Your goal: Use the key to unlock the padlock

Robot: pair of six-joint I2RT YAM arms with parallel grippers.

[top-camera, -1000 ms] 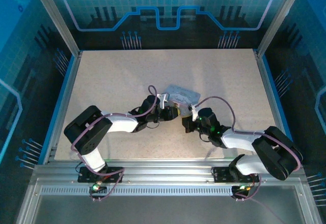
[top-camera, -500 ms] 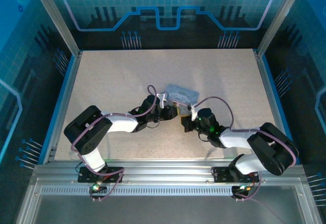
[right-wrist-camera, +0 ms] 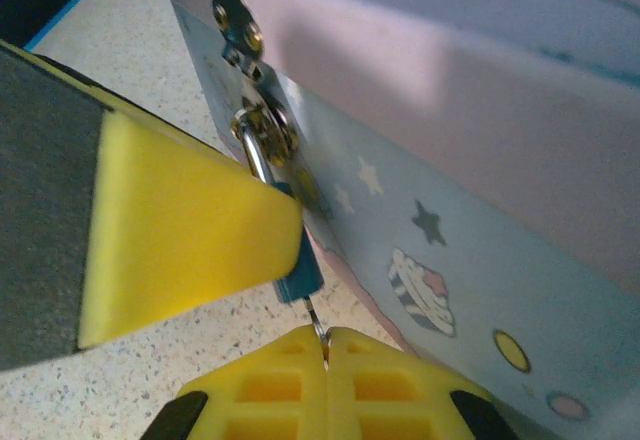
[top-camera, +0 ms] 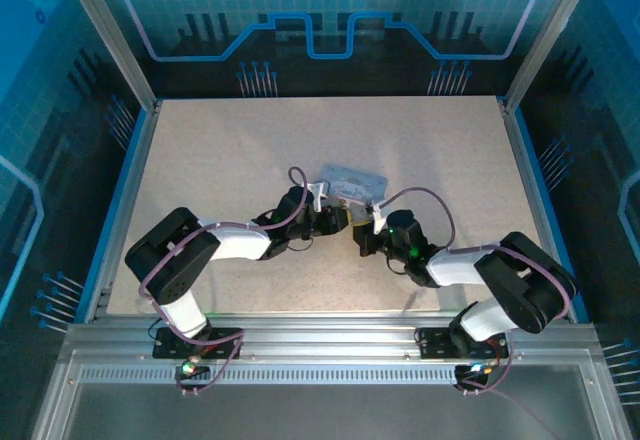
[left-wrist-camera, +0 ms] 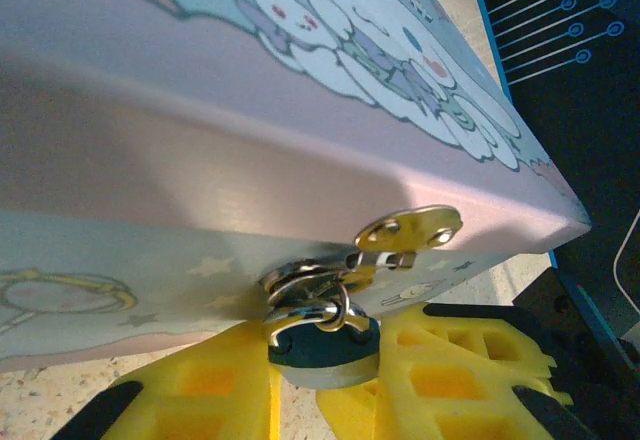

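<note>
Key [right-wrist-camera: 316, 322] at the padlock [left-wrist-camera: 320, 350], the turn not yet made, we judge

Our left claw [left-wrist-camera: 326, 375] grips the padlock, hanging from the hasp [left-wrist-camera: 410, 230] of the box [left-wrist-camera: 300, 150]; our right claw [right-wrist-camera: 325, 360] pinches the key, its tip at the lock's underside; next we need a steady twist.

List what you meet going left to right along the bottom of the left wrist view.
Yellow finger → padlock → second yellow finger.
</note>
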